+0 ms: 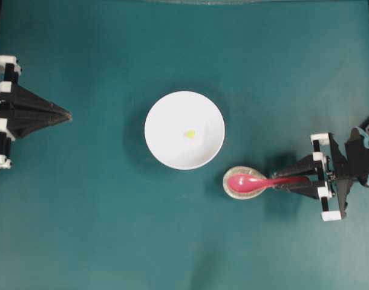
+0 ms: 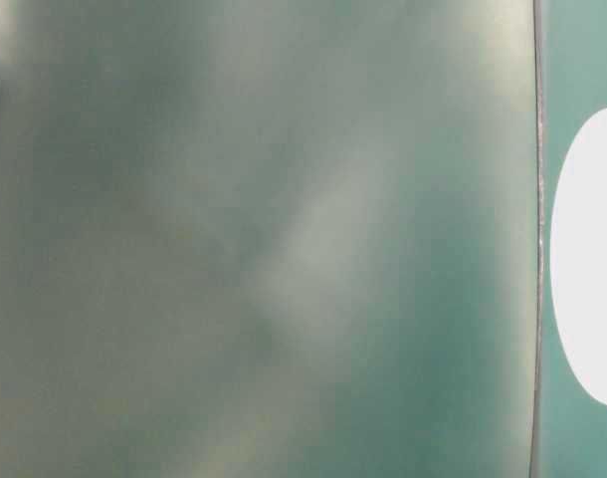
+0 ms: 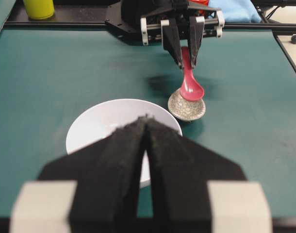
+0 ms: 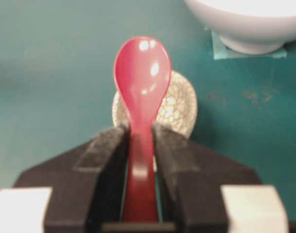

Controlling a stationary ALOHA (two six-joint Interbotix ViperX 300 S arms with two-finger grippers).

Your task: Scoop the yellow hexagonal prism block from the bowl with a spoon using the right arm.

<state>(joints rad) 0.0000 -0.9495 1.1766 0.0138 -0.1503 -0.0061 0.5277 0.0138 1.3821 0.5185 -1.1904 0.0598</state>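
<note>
Right gripper (image 4: pixel 140 145) fingers clamp the spoon (image 4: pixel 142 82) handle above its crackled dish (image 4: pixel 179 109), next likely carrying it ahead to the bowl (image 1: pixel 184 130).

Small crackle-glazed beige dish (image 1: pixel 240 188) on the teal tabletop (image 1: pixel 100 229), near the lower right of the large white one but apart from it. Square of teal tape (image 4: pixel 221 51) stuck flat to the tabletop. At the far edge, seen from the left wrist: yellow cylindrical container (image 3: pixel 39 8) on a black rail (image 3: pixel 65 19), and a light blue cloth (image 3: pixel 238 9).
</note>
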